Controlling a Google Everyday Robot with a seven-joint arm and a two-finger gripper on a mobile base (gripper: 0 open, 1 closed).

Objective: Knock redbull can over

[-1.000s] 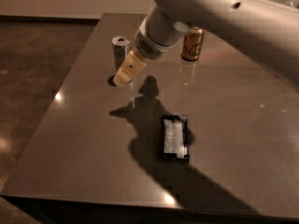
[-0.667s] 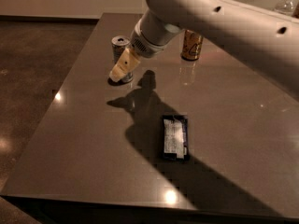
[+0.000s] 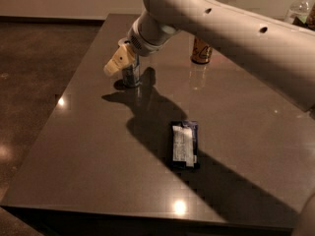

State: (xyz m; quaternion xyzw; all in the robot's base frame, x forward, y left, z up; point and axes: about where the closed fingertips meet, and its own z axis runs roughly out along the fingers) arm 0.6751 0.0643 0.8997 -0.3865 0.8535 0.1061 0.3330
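The redbull can (image 3: 131,74) stands upright on the dark table (image 3: 88,146) at the far left, slim and silver with blue panels; part of its upper body is hidden behind my gripper. My gripper (image 3: 118,61), with cream-coloured fingers, is right at the can's upper part, in front of it and slightly to its left. It appears to touch or overlap the can.
A wider gold can (image 3: 201,50) stands upright at the back, partly hidden behind my arm. A dark snack packet with a white label (image 3: 184,143) lies flat mid-table. A plastic water bottle (image 3: 300,7) is at the far right edge.
My gripper has moved left and back toward the redbull can and now covers part of its upper body. The can still stands upright.
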